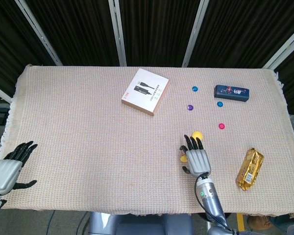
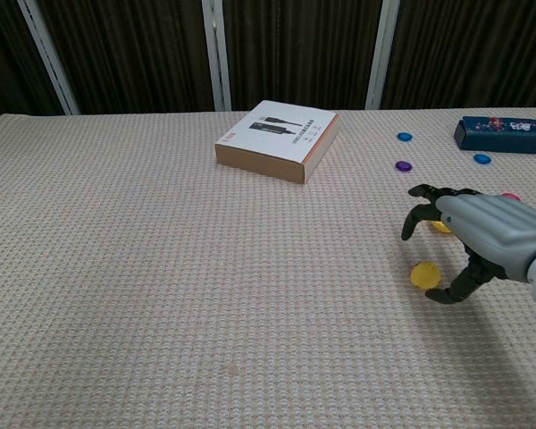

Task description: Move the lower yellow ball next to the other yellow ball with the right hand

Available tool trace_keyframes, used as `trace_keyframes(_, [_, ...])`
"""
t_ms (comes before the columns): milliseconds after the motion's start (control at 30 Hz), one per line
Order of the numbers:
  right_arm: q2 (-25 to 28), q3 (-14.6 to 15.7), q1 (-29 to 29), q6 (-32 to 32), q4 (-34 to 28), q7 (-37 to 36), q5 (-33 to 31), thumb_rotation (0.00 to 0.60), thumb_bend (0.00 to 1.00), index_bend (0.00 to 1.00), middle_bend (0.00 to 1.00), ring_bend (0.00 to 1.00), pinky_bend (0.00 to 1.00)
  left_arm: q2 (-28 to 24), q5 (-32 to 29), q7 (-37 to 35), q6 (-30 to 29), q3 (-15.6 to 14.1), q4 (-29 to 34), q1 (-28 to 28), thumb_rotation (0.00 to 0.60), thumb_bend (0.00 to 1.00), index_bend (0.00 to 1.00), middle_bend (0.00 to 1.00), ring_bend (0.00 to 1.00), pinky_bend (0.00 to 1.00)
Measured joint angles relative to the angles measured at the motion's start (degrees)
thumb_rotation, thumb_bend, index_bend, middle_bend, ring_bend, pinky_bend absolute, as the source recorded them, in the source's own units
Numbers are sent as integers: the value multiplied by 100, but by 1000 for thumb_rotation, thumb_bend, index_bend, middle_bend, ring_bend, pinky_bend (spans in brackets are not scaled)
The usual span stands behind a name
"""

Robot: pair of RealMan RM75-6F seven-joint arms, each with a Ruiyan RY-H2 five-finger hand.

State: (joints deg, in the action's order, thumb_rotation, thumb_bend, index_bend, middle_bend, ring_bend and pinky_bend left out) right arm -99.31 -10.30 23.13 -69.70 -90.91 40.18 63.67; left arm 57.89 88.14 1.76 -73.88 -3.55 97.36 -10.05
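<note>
Two yellow balls lie right of the table's middle. The lower yellow ball (image 1: 183, 158) (image 2: 421, 273) sits just at the left edge of my right hand (image 1: 197, 159) (image 2: 482, 237). That hand hovers with its fingers spread and curved, the thumb close by the ball, and it holds nothing. The other yellow ball (image 1: 197, 135) lies just beyond the fingertips; in the chest view only a sliver of it (image 2: 440, 227) shows behind the hand. My left hand (image 1: 7, 169) hovers open at the table's near left corner, seen in the head view only.
A white and orange box (image 1: 145, 91) (image 2: 278, 139) lies at the back middle. A dark blue box (image 1: 231, 91) is at the back right, with small purple (image 1: 189, 107), blue (image 1: 195, 89) and pink (image 1: 221, 126) discs near it. A gold snack packet (image 1: 249, 168) lies right of my right hand.
</note>
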Motion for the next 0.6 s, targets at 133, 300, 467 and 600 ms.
trace_keyframes(133, [-70,-23,74,12,90,42,-51,600,186,339,0,0,0,-4,34,-15,9,-11,-8,-9,600,0,0,0,0,222])
trace_keyframes(300, [-96,-5,114,26,198,-24,-54,600,200,352,0,0,0,-15,46,-55,36,-23,-9,-20,600,0,0,0,0,223])
trace_keyframes(467, [-109,53,116,17,286,-150,-41,600,211,374,0,0,0,-28,76,-44,19,-29,17,-20,600,0,0,0,0,223])
trace_keyframes(600, [-141,87,125,10,380,-237,-25,600,224,395,0,0,0,-35,82,-39,13,-36,35,-15,600,0,0,0,0,223])
